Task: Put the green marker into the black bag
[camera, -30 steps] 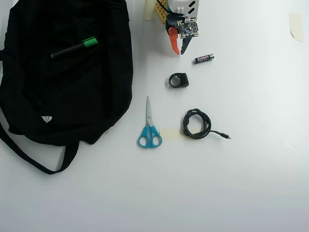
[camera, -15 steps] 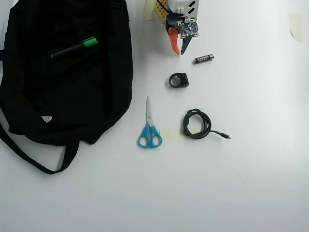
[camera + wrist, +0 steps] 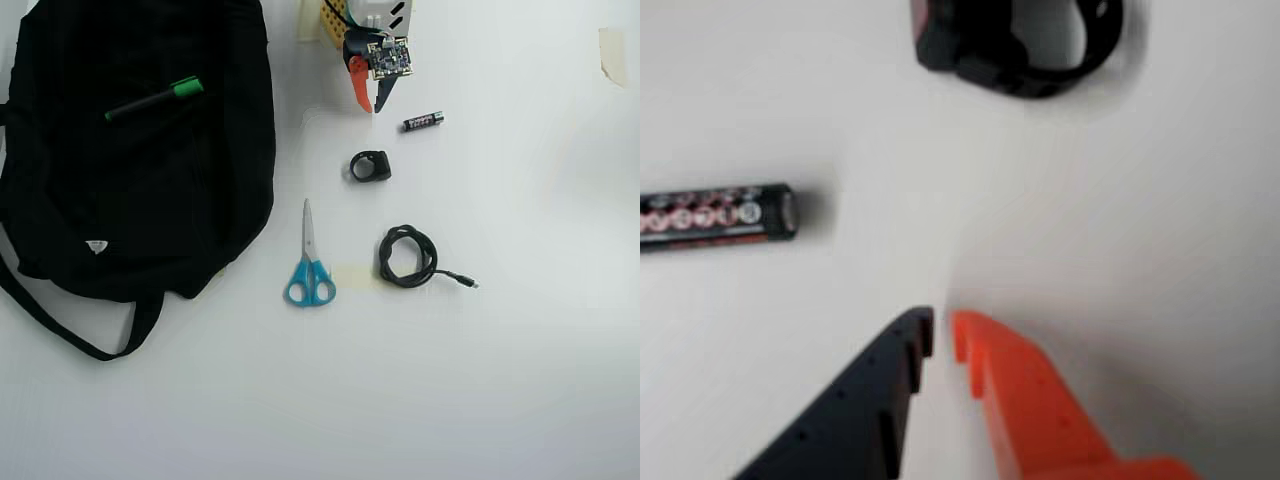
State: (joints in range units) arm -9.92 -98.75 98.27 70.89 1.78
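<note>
The green marker (image 3: 155,100), dark-bodied with a green cap, lies on top of the black bag (image 3: 130,210) at the upper left of the overhead view; whether it is inside the bag is unclear. My gripper (image 3: 372,108) hangs at the top centre, well to the right of the bag, with one orange and one black finger. In the wrist view the gripper (image 3: 942,325) has its tips nearly touching over bare table, shut with nothing held. Neither marker nor bag shows in the wrist view.
A battery (image 3: 423,121) lies just right of the gripper, also seen as the battery (image 3: 715,215). Below are a black clip-like piece (image 3: 370,166), blue-handled scissors (image 3: 309,270) and a coiled black cable (image 3: 408,256). Tape (image 3: 614,55) sits at the top right.
</note>
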